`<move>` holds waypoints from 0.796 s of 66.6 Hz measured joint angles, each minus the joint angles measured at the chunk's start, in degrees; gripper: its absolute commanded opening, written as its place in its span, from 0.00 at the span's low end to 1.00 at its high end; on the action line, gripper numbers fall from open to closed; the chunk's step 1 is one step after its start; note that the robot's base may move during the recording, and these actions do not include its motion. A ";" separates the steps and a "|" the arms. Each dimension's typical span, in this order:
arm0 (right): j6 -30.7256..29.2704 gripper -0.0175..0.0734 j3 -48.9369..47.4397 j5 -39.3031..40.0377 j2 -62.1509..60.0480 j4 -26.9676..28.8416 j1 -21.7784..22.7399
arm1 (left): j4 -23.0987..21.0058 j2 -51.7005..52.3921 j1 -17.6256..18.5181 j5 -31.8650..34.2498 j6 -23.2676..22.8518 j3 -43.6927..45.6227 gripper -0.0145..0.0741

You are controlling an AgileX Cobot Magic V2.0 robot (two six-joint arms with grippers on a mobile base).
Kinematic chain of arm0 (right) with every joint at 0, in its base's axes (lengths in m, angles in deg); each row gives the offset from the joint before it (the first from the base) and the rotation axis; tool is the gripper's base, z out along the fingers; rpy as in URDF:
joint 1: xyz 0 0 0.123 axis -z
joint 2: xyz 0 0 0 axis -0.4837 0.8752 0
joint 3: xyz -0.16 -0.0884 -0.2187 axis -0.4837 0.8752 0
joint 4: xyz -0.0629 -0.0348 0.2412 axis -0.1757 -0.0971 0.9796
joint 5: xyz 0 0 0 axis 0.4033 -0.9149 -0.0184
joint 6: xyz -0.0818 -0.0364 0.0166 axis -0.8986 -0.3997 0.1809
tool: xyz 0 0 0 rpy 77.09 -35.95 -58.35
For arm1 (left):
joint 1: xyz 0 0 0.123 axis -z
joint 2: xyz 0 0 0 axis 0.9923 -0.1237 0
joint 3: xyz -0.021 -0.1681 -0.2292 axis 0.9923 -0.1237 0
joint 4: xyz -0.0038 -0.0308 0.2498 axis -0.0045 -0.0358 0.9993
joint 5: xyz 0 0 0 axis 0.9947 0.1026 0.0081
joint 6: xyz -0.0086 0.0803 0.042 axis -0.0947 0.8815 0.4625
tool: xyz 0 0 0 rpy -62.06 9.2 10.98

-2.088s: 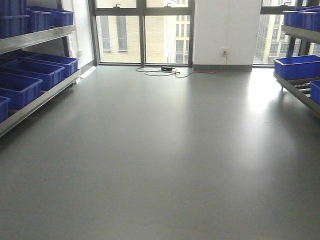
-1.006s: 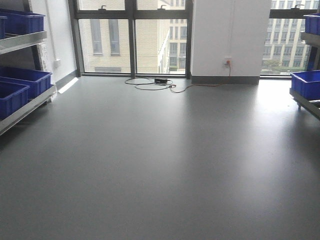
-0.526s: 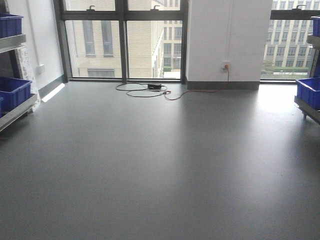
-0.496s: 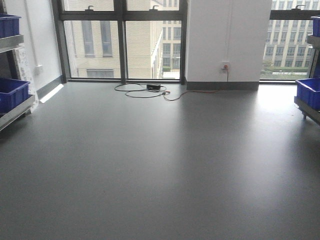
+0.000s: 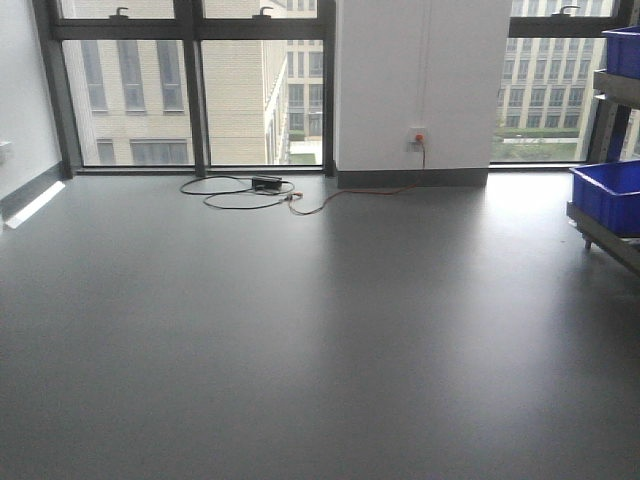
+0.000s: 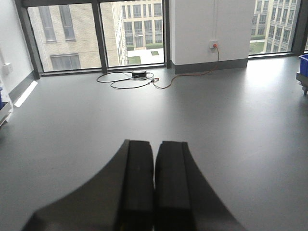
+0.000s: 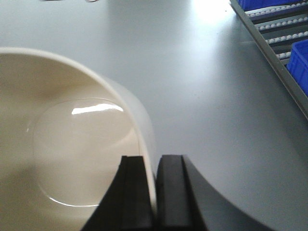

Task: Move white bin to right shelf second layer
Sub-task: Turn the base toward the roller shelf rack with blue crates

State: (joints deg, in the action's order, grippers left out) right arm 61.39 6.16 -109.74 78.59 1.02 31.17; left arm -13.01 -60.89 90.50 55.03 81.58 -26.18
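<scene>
In the right wrist view my right gripper is shut on the rim of the cream-white bin, one finger inside the wall and one outside; the bin is empty and held above the grey floor. The right shelf with its lanes of small white rollers shows at the top right of that view, and its end shows in the front view. My left gripper is shut and empty, pointing over the floor. Neither gripper shows in the front view.
Blue crates sit on the right rack. A black cable and adapter lie on the floor by the windows, with an orange cord up to a wall socket. A white wall pillar stands ahead.
The front view has swung to the right: the left shelf with its blue crates has slid out of frame, and the pillar, cable and socket have shifted left. The right rack stays at the right edge.
</scene>
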 measured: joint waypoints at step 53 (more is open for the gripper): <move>0.00 0.25 0.00 0.00 0.00 0.00 0.00 | 0.00 0.00 0.00 0.00 0.00 0.00 0.26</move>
State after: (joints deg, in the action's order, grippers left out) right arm 61.39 6.16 -109.74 78.59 1.02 31.17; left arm -13.01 -60.89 90.50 55.03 81.58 -26.18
